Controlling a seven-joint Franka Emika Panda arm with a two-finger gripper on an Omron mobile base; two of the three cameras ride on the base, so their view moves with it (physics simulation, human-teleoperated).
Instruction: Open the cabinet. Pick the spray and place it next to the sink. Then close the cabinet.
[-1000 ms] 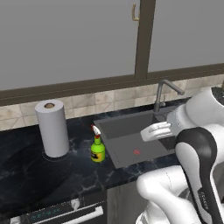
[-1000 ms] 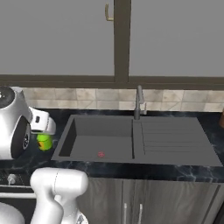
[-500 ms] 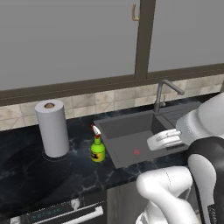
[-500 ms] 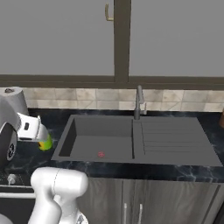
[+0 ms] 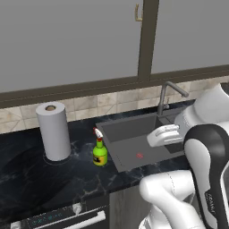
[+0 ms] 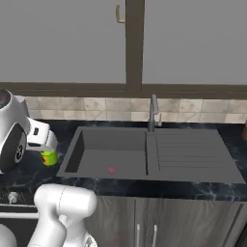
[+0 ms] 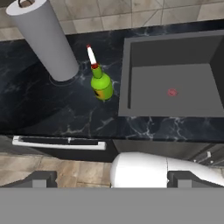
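Left base view: the spray (image 5: 99,151) stands upright on the black marbled counter (image 5: 40,179), just beside the left rim of the sink (image 5: 134,143). It is a small lime-green bottle with a dark label bearing a yellow patch, and a red-and-white trigger head at the top. Any writing on the label is too small to read. A white paper towel roll (image 5: 53,131) stands upright farther left of the sink than the spray, the two apart. The bent faucet (image 5: 169,95) rises at the sink's back edge.

Right base view: a part of the green bottle (image 6: 48,157) shows left of the sink (image 6: 154,154), half hidden by the white arm. Above the sink hang closed grey doors (image 6: 62,41) with a small handle (image 6: 118,14).

Hand view: the gripper (image 7: 113,178) hangs well apart from the sink (image 7: 175,78), its two dark tips set wide with nothing between them. The spray (image 7: 101,82) stands between the roll (image 7: 43,39) and the sink's left wall; its label shows black and yellow, unreadable.
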